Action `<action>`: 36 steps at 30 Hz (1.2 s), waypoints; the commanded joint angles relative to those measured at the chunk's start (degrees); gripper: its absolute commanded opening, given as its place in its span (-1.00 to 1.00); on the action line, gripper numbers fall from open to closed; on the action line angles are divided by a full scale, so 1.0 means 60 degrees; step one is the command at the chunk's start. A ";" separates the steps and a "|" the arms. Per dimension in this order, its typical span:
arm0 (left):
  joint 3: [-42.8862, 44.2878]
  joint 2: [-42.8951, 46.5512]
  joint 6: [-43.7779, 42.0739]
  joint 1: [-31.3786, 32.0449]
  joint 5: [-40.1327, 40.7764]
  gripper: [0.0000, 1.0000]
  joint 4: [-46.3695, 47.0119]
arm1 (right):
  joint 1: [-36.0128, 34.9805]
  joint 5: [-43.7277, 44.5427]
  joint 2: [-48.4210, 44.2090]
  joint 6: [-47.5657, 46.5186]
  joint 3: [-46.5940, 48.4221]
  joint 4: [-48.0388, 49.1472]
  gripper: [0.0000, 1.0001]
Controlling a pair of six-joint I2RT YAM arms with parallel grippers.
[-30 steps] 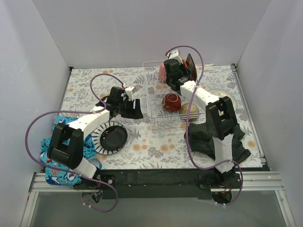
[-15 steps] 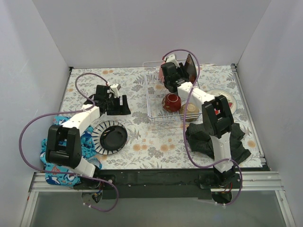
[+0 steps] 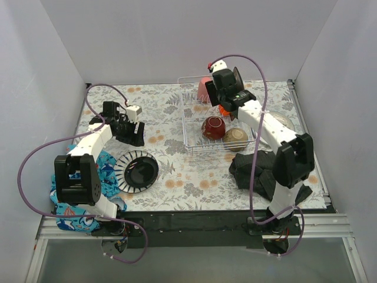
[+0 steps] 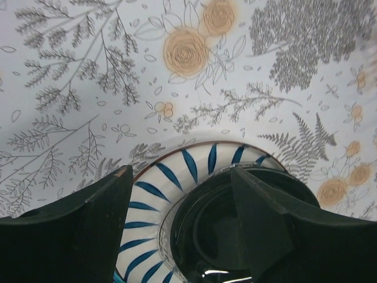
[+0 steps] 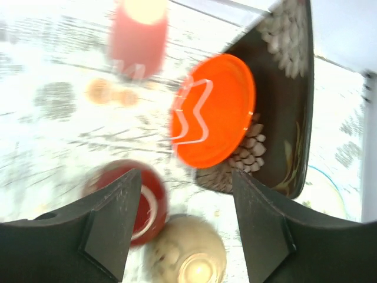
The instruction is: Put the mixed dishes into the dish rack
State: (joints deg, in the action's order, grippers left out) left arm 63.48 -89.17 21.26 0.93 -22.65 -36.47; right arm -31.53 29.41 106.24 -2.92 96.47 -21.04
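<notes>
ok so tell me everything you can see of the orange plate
The orange plate is round, plain bright orange and glossy. It stands on edge, tilted, in the far half of the dish rack, with a white wire divider crossing its face. Right behind it stands a dark plate with a pale flower pattern; whether they touch is unclear. The open right gripper is not holding it.

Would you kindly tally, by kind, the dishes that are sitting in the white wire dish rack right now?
Cups: 1 (pink cup)
Bowls: 2 (red bowl, tan bowl)
Plates: 2 (orange plate, dark patterned plate)
Total: 5
</notes>
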 commanded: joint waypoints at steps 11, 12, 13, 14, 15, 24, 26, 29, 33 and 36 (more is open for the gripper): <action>-0.0810 0.0403 -0.1858 -0.0008 -0.0150 0.09 -0.1846 | -0.0033 -0.4257 -0.2486 0.0018 -0.2439 -0.0054 0.38; -0.0839 0.0417 -0.1873 -0.0023 -0.0063 0.09 -0.1919 | -0.0033 -0.4242 -0.2530 0.0018 -0.2512 -0.0039 0.38; -0.0941 0.0461 -0.1873 -0.0023 -0.0019 0.09 -0.1934 | -0.0019 -0.4213 -0.2559 -0.0011 -0.2528 -0.0024 0.38; -0.1000 0.0519 -0.1873 -0.0008 0.0040 0.09 -0.1920 | -0.0033 -0.4213 -0.2588 -0.0026 -0.2557 -0.0010 0.38; -0.1073 0.0564 -0.1873 -0.0008 0.0142 0.10 -0.1847 | -0.0019 -0.4213 -0.2618 -0.0041 -0.2586 0.0020 0.38; -0.1308 0.0052 -0.1902 -0.0008 0.0275 0.08 -0.1774 | -0.0019 -0.4345 -0.2589 -0.0070 -0.2616 0.0079 0.39; -0.1308 -0.0036 -0.1917 -0.0008 0.0187 0.05 -0.1788 | -0.0019 -0.4330 -0.2603 -0.0099 -0.2659 0.0064 0.41; -0.1410 -0.0227 -0.1975 -0.0008 0.0289 0.04 -0.1744 | -0.0019 -0.4374 -0.2633 -0.0217 -0.2733 0.0078 0.46; -0.1484 -0.0461 -0.2078 -0.0008 0.0261 -0.08 -0.1686 | -0.0019 -0.4535 -0.2720 -0.0319 -0.2806 0.0035 0.48; -0.1396 -0.0622 -0.2049 -0.0023 -0.0031 -0.21 -0.1729 | -0.0019 -0.4579 -0.2721 -0.0349 -0.2835 0.0020 0.48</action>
State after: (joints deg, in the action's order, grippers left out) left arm 55.37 -91.61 10.02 0.95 -21.47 -47.27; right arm -31.73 3.14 92.49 -3.95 79.70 -22.52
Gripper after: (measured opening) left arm 0.444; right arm 0.740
